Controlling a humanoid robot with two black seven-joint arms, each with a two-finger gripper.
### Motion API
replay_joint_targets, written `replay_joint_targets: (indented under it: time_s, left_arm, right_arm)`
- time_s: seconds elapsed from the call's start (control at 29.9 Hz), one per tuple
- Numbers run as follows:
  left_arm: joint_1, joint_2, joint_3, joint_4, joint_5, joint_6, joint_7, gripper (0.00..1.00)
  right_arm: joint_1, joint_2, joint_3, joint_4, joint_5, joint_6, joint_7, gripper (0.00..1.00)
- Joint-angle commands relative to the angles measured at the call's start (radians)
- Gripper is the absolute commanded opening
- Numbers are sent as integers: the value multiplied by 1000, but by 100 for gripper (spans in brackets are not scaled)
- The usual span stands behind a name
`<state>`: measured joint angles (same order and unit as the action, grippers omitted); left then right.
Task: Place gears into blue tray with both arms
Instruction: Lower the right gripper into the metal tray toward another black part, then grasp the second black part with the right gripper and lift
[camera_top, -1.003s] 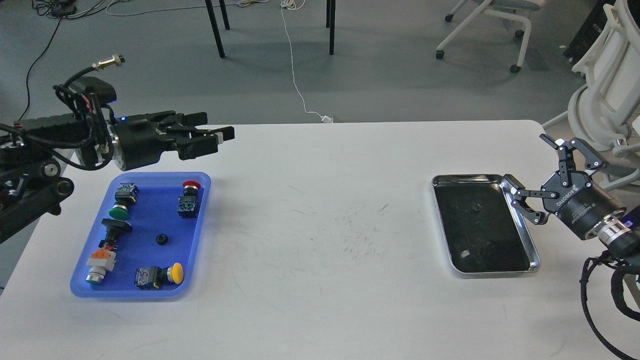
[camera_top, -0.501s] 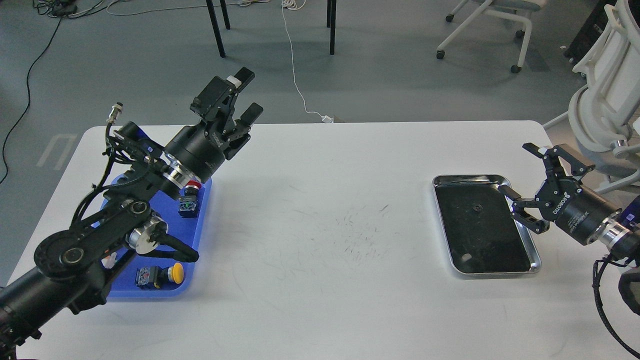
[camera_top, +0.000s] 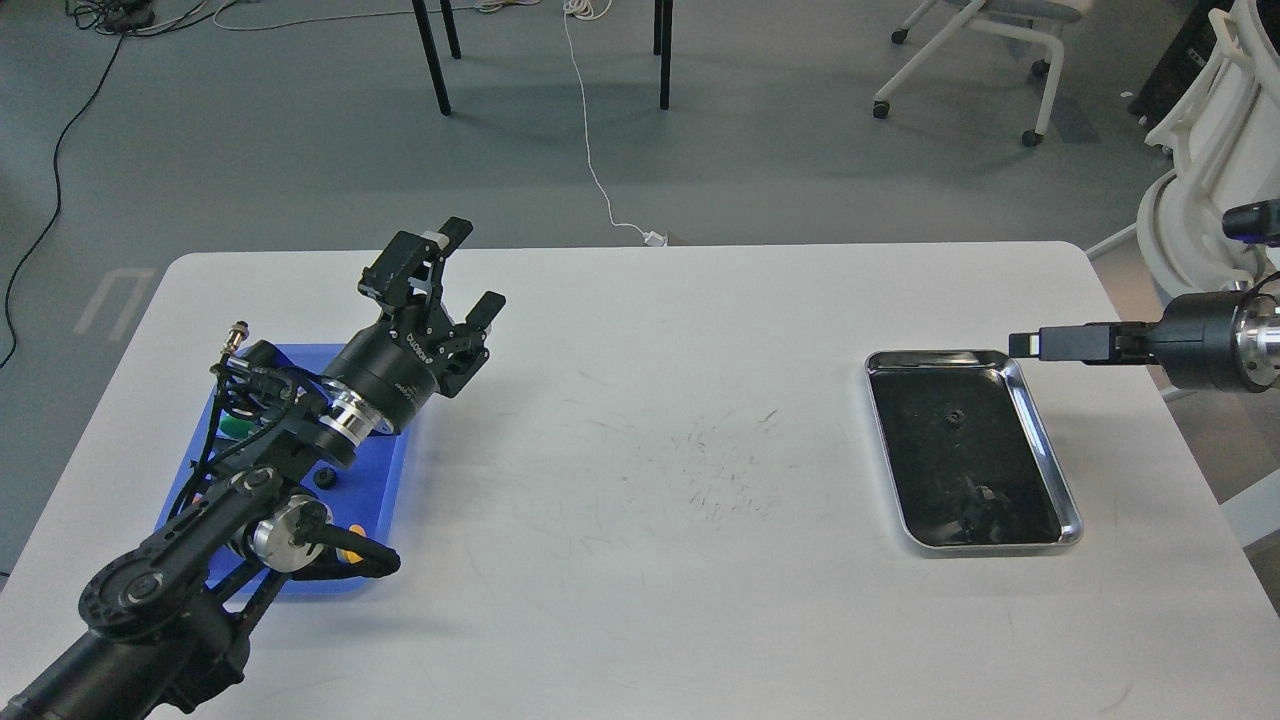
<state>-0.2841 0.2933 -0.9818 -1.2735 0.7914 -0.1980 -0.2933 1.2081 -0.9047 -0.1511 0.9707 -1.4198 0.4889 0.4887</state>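
Note:
The blue tray (camera_top: 388, 470) lies at the table's left, mostly covered by my left arm. One small black gear (camera_top: 323, 478) shows in it just below the arm's silver wrist ring. My left gripper (camera_top: 466, 270) hangs open and empty above the table past the tray's far right corner. A second gear (camera_top: 955, 418) rests on the black lining of the silver tray (camera_top: 1045, 440) at the right. My right gripper (camera_top: 1022, 343) points left over that tray's far right corner, seen side-on as a single bar, so its fingers cannot be told apart.
Push buttons sit in the blue tray; a green cap (camera_top: 232, 428) and a yellow cap (camera_top: 350, 545) peek out beside the arm. The white table (camera_top: 660, 500) carries scuff marks in the middle. Chairs and cables lie beyond the far edge.
My left arm swung in over the blue tray, and its open gripper then drew back a little. My right gripper turned side-on and now points left above the silver tray's corner.

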Motion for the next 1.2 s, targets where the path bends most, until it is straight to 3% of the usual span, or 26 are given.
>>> replay_joint_targets:
  time_s: [0.0, 0.17, 0.4, 0.6, 0.97, 1.17]
  left_arm:
    - [0, 0, 0, -1, 0, -1, 0, 98]
    - [2, 0, 3, -1, 8, -1, 2, 98]
    - [8, 0, 2, -1, 8, -1, 2, 98]
    - [8, 0, 6, -1, 9, -1, 2, 98]
    - [6, 0, 8, -1, 9, -1, 2, 98]
    - [5, 3, 8, -1, 9, -1, 3, 98]
  right_arm:
    - [135, 124, -227, -79, -18, 0, 0, 99]
    - [139, 311, -367, -207, -18, -68, 0, 96]
    - [102, 412, -472, -270, -13, -173, 0, 92]
    - [73, 425, -470, -271, -11, -181, 0, 64]
    - [51, 426, -473, -280, -10, -193, 0, 61]
    - [42, 437, -473, -283, -10, -196, 0, 54]
